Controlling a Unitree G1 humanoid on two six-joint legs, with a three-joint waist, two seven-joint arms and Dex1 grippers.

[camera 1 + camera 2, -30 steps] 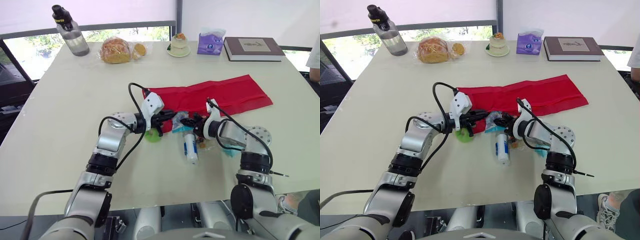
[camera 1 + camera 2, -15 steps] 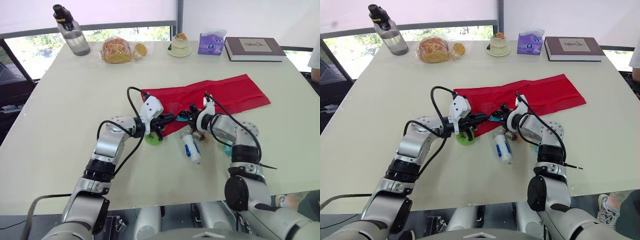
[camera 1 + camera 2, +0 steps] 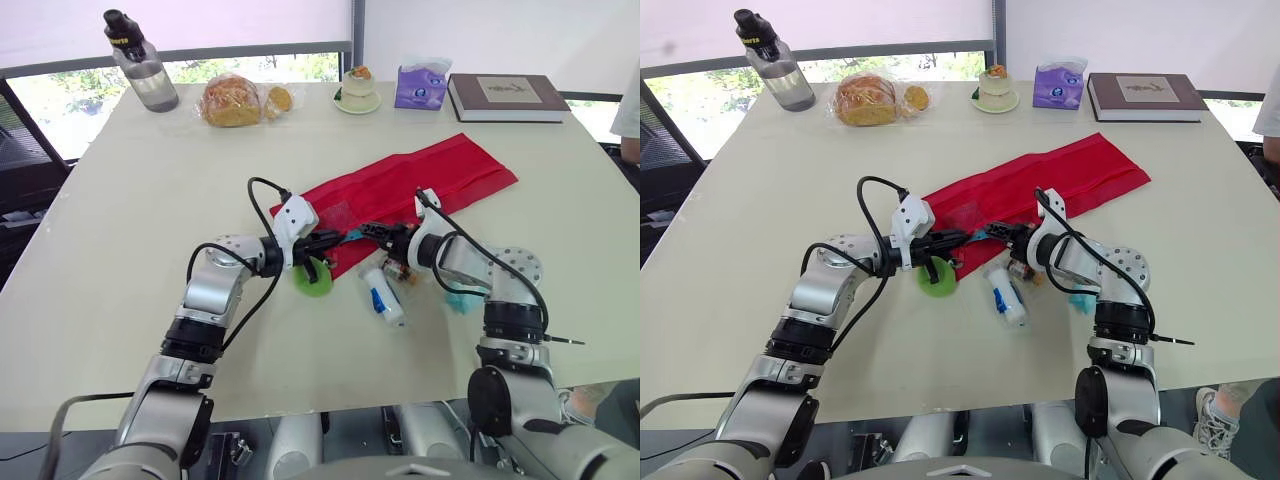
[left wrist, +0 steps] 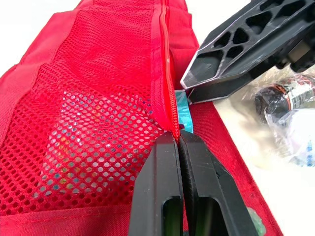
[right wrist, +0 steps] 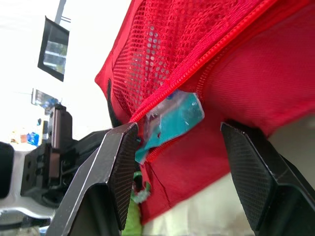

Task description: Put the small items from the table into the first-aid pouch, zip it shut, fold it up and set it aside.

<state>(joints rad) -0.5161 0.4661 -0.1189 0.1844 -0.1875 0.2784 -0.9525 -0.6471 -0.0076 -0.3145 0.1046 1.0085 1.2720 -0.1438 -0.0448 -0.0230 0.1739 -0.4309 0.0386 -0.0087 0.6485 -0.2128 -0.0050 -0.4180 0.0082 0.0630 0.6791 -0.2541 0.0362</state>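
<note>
The red first-aid pouch (image 3: 420,180) lies unfolded across the table's middle, its mesh pocket (image 4: 98,118) toward me. My left gripper (image 3: 327,241) is shut on the pocket's zipper edge (image 4: 167,73) at the near left end. Facing it, my right gripper (image 5: 178,129) stands open at the pocket mouth. A teal packet (image 5: 174,120) sticks halfway out of the opening between its fingers. On the table by the pouch lie a green round item (image 3: 315,281), a white tube with a blue label (image 3: 383,296) and a small brown bottle (image 3: 400,272). Another teal item (image 3: 458,299) lies partly under my right forearm.
Along the far edge stand a water bottle (image 3: 141,62), bagged bread (image 3: 235,100), a small dessert on a plate (image 3: 357,90), a purple tissue box (image 3: 420,85) and a book (image 3: 505,97). A person's sleeve (image 3: 630,105) shows at the right edge.
The pouch has swung: its far right end moved back and left, its near end is drawn toward my left gripper. The teal packet went from my right gripper into the pocket mouth.
</note>
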